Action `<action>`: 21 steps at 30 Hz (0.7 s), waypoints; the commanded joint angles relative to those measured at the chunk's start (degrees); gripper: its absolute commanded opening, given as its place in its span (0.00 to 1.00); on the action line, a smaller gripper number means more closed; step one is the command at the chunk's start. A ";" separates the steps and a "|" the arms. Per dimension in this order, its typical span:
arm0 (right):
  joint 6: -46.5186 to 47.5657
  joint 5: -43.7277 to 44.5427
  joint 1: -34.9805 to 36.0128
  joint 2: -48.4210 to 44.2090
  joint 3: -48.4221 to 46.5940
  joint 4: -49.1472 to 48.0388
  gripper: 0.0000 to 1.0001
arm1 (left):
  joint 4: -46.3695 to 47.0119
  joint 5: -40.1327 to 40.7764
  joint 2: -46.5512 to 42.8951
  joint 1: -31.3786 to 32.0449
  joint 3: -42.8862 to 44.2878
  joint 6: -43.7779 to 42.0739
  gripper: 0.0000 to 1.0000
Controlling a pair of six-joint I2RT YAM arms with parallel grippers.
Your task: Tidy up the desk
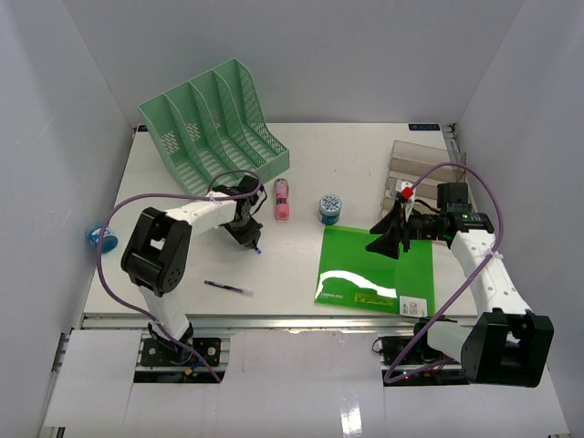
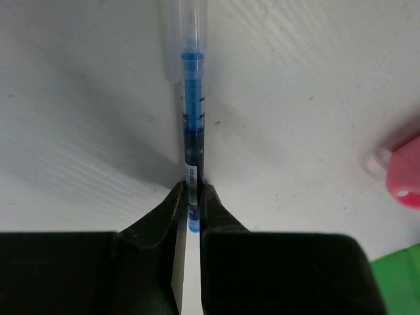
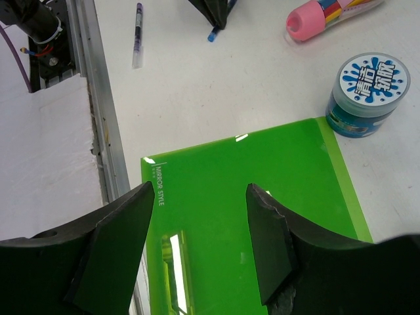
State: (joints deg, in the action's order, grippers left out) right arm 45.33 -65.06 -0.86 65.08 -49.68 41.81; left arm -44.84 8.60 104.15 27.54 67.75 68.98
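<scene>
The white desk (image 1: 347, 155) holds loose stationery. My left gripper (image 1: 248, 235) is shut on a blue pen (image 2: 192, 98), low over the desk (image 2: 295, 98), next to a pink tube (image 1: 283, 199). The pen's end shows below the fingers in the overhead view (image 1: 258, 249) and in the right wrist view (image 3: 212, 34). My right gripper (image 1: 388, 239) is open and empty, hovering over a green folder (image 1: 374, 269); its fingertips (image 3: 146, 197) frame the folder (image 3: 262, 216). A purple pen (image 1: 229, 287) lies near the front edge.
A green file organizer (image 1: 214, 123) stands at the back left. A clear tray (image 1: 415, 164) sits at the back right. A blue round jar (image 1: 330, 209) stands beside the folder. The metal rail (image 3: 98, 98) runs along the front. A blue object (image 1: 100, 239) lies off the desk's left side.
</scene>
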 commanded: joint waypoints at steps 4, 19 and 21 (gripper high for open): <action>0.85 -0.02 -0.03 -0.85 -0.27 1.55 0.66 | 8.31 -5.00 -14.94 3.40 -6.74 -11.68 0.00; -40.79 -6.17 6.06 -1.47 -4.14 -16.94 0.83 | 64.30 -31.18 -31.74 15.46 -25.38 -19.19 0.00; -50.04 -6.08 7.25 -3.26 -2.45 -25.82 0.88 | 69.14 -30.82 -29.98 17.96 -25.10 -18.27 0.00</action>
State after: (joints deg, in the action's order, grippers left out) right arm 19.17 -68.28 4.57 65.35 -52.81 35.11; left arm 7.01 -18.46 71.90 41.08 42.93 50.42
